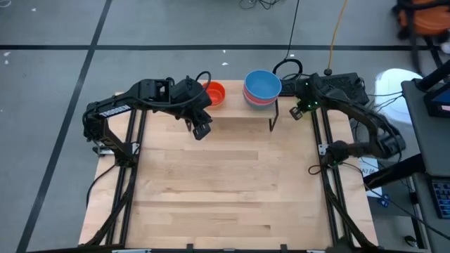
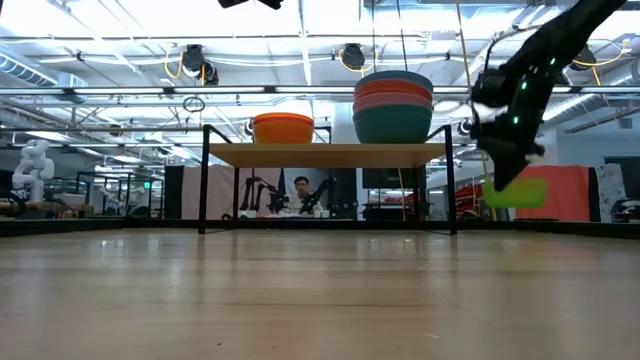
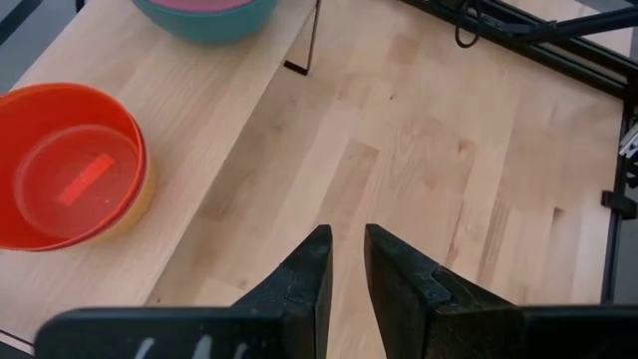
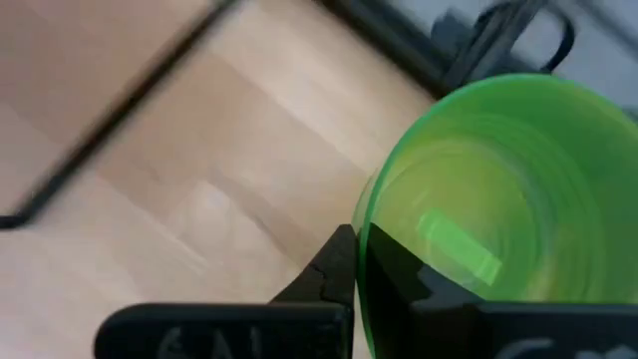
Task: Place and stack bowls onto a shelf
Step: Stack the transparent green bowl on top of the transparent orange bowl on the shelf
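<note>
The shelf (image 2: 325, 155) stands at the table's far edge. On it rest an orange-red bowl (image 2: 283, 128), nested in another, and a stack (image 2: 393, 105) with a blue bowl on top, a pink one under it and a teal one lowest. My right gripper (image 2: 505, 165) is to the right of the shelf, shut on a green bowl (image 4: 498, 199). My left gripper (image 1: 200, 128) hovers in front of the shelf's left part, its fingers (image 3: 346, 269) a narrow gap apart with nothing between them. My right gripper pinches the green bowl's rim (image 4: 364, 234), one finger (image 4: 334, 269) outside the wall and the other inside, showing through the plastic. The fingers slant down from above. The bowl (image 2: 515, 192) hangs below them, mouth up and slightly tilted, clear of the table.
Bare tabletop (image 1: 232, 183) stretches from the shelf to the near edge. Black frame rails (image 1: 330, 190) run along both table sides. Cables and a dark box (image 1: 344, 81) lie at the far right corner, behind my right arm.
</note>
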{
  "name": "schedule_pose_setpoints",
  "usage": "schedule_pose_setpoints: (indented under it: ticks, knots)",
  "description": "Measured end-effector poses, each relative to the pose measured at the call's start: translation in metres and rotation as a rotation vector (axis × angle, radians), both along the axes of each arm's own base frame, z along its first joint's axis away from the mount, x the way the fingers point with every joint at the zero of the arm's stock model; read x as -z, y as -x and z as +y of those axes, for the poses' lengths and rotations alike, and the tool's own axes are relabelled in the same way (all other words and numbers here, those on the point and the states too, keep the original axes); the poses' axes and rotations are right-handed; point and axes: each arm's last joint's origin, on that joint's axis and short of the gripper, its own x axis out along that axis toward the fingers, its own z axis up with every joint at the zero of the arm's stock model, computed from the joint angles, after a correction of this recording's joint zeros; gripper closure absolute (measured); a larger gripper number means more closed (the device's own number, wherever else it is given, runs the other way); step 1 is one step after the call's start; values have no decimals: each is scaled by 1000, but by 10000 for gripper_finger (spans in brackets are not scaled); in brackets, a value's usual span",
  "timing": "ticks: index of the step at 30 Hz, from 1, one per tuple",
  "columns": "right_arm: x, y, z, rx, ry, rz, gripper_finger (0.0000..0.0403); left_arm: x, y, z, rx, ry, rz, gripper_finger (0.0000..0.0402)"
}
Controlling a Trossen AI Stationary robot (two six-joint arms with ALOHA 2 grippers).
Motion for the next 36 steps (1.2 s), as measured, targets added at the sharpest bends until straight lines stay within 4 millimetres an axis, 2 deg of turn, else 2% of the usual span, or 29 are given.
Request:
schedule_pose_setpoints:
  ticks: [6,10,15,20,25,30,36]
  knots:
    - [-34,7,40,-55,66,-54,402,0,0,0,4,-4,2,334]
    - [-50,15,73,-79,75,-95,402,0,0,0,4,-4,4,334]
    - [-58,31,115,-136,30,-109,403,2,2,0,4,0,30,334]
    - [-60,43,146,-282,-69,-192,403,4,6,-1,52,-28,83,334]
    - [-64,47,162,-485,-113,-304,403,6,8,-5,136,-75,127,334]
    - [-65,45,170,-650,-168,-366,403,7,8,-12,166,-79,133,334]
    - [-67,36,177,-909,-210,-434,403,8,5,-33,312,-137,139,334]
